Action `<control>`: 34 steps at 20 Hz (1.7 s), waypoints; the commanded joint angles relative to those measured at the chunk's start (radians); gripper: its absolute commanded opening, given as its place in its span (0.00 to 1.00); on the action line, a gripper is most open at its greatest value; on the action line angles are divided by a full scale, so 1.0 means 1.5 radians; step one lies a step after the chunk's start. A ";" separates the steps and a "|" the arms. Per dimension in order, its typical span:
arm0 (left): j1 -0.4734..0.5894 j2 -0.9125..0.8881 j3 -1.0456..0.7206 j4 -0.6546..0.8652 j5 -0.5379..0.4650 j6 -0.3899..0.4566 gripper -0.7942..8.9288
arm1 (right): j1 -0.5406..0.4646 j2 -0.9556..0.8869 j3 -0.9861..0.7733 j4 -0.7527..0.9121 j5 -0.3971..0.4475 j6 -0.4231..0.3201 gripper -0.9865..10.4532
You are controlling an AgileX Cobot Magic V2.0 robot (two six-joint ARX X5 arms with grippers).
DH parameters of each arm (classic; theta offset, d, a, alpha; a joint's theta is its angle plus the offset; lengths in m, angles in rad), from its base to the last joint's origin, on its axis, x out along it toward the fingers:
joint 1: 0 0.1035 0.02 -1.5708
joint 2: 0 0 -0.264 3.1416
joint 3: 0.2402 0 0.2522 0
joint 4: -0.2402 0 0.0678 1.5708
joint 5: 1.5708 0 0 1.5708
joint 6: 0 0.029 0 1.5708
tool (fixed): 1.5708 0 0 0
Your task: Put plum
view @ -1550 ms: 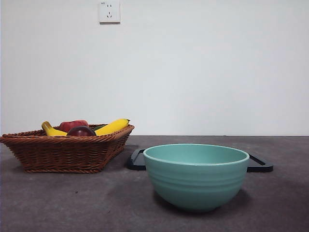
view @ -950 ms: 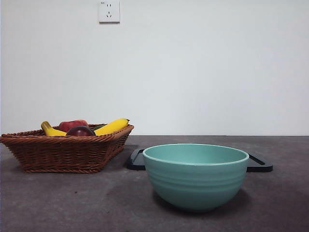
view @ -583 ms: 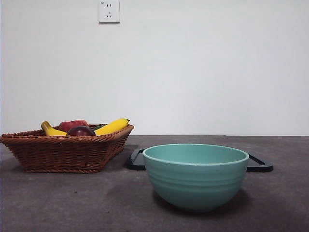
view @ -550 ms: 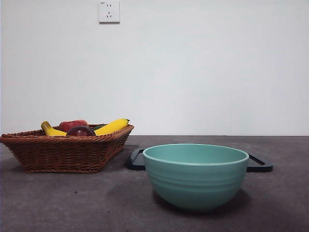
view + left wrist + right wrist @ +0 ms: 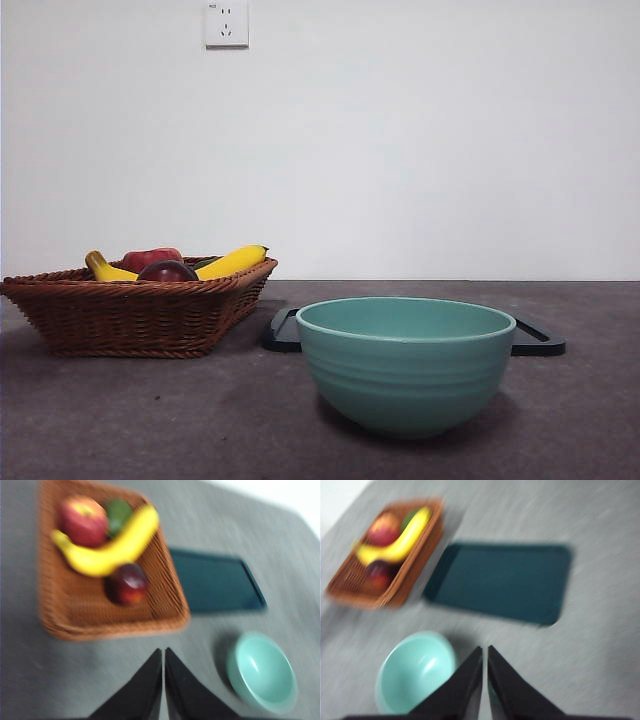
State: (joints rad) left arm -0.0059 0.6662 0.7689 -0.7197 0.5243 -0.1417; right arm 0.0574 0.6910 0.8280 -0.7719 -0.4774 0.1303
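The dark maroon plum [image 5: 128,583] lies in the wicker basket [image 5: 60,615], beside the bananas [image 5: 107,545]; the front view shows only the top of the plum [image 5: 167,271] above the basket rim [image 5: 140,290]. In the right wrist view the plum [image 5: 377,572] sits at the basket's near corner. My left gripper [image 5: 163,652] hangs shut high over the table, between the basket and the teal bowl [image 5: 261,672]. My right gripper [image 5: 484,650] is shut too, high above the table beside the bowl [image 5: 415,672]. Neither holds anything, and neither appears in the front view.
A red apple-like fruit [image 5: 82,520] and a green fruit [image 5: 117,512] share the basket. A dark flat tray [image 5: 215,580] lies behind the bowl [image 5: 405,360]. Both wrist views are motion-blurred.
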 commanded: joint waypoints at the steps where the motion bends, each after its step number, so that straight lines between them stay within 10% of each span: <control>1: -0.026 0.044 0.053 -0.037 0.023 0.065 0.09 | 0.021 0.048 0.050 -0.038 -0.018 -0.053 0.09; 12: -0.134 0.109 0.109 -0.094 0.030 0.090 0.09 | 0.090 0.109 0.101 -0.104 -0.016 -0.105 0.09; 19: -0.134 0.109 0.109 -0.094 0.030 0.070 0.57 | 0.090 0.109 0.101 -0.103 -0.013 -0.092 0.46; 34: -0.174 0.211 0.211 -0.081 -0.122 0.046 0.56 | 0.090 0.110 0.101 -0.102 -0.013 -0.091 0.46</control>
State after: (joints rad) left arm -0.2642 0.9714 1.0630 -0.8486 0.3435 -0.0692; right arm 0.1894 0.8494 0.9607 -0.9314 -0.4973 -0.0101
